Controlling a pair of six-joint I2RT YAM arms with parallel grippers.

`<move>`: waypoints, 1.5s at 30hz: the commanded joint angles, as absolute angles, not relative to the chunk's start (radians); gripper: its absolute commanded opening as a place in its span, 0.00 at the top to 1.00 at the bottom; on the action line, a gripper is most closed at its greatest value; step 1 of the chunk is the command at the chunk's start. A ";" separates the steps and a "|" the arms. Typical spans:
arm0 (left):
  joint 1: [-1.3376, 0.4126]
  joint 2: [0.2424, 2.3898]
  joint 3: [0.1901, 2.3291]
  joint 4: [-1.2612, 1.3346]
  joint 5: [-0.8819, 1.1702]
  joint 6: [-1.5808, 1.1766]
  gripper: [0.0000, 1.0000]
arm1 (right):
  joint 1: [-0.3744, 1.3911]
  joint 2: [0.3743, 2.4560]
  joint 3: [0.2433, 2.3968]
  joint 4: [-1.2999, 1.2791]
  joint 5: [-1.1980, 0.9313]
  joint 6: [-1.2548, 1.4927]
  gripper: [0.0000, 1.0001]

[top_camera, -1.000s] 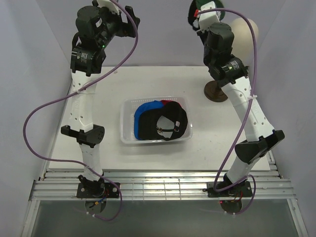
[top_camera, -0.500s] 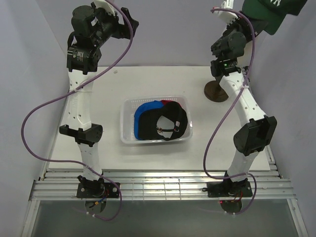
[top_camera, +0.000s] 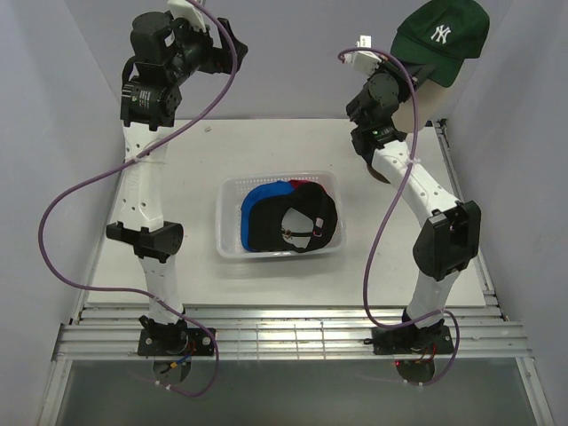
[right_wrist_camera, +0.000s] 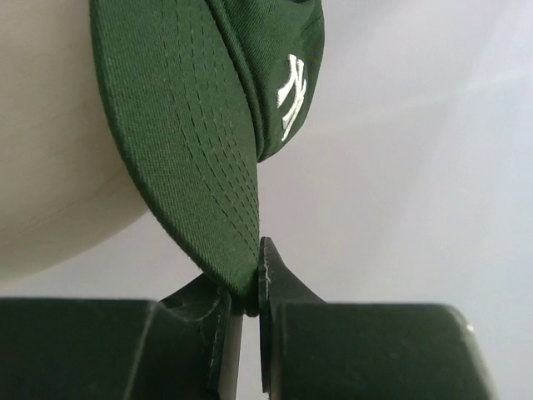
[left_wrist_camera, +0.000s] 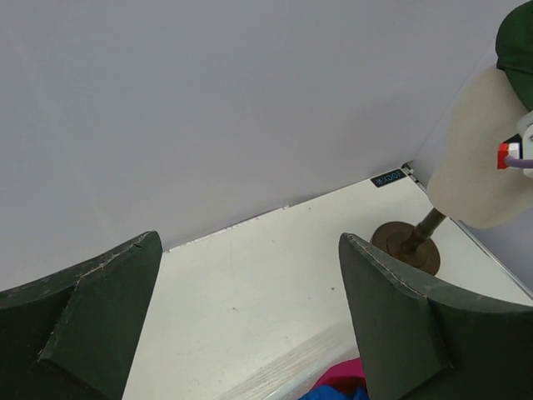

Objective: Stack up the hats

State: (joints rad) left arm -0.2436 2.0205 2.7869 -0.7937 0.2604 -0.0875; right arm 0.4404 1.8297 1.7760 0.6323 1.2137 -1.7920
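Observation:
A dark green cap [top_camera: 441, 37] with a white logo sits high at the back right, and my right gripper [top_camera: 401, 69] is shut on the tip of its brim. The right wrist view shows the brim [right_wrist_camera: 191, 125] pinched between the closed jaws of the right gripper [right_wrist_camera: 254, 279]. A black cap [top_camera: 306, 222], a blue cap [top_camera: 256, 209] and a magenta-red cap [top_camera: 302, 184] lie piled in the clear tray [top_camera: 232, 191] at mid-table. My left gripper [top_camera: 232, 40] is raised at the back left, open and empty, its fingers [left_wrist_camera: 400, 308] far apart.
The beige mannequin head [left_wrist_camera: 479, 158] stands on its brown stand [left_wrist_camera: 408, 243] at the back right, with the green cap on its top. Grey walls close in the back and both sides. The tray's far rim [left_wrist_camera: 275, 375] shows under the left gripper.
The right arm has swung the green cap to the right, onto the mannequin head, and the cap's logo now faces the top camera. The left arm has barely moved.

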 commanded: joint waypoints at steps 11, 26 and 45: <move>-0.235 1.994 2.760 -0.798 0.287 -0.103 0.02 | 0.483 1.746 1.700 0.577 1.295 -1.729 0.92; -0.232 1.982 2.735 -0.801 0.296 -0.107 0.02 | 0.540 1.687 1.520 0.480 1.365 -1.663 0.92; -0.230 1.985 2.706 -0.796 0.328 -0.135 0.02 | 0.543 1.569 1.299 0.434 1.207 -1.752 0.92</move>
State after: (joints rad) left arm -0.2375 2.0197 2.7075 -0.8013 0.3077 -0.1230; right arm 0.5312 1.5787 1.2976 0.4671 1.2160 -1.7153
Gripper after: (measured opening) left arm 0.978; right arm 0.122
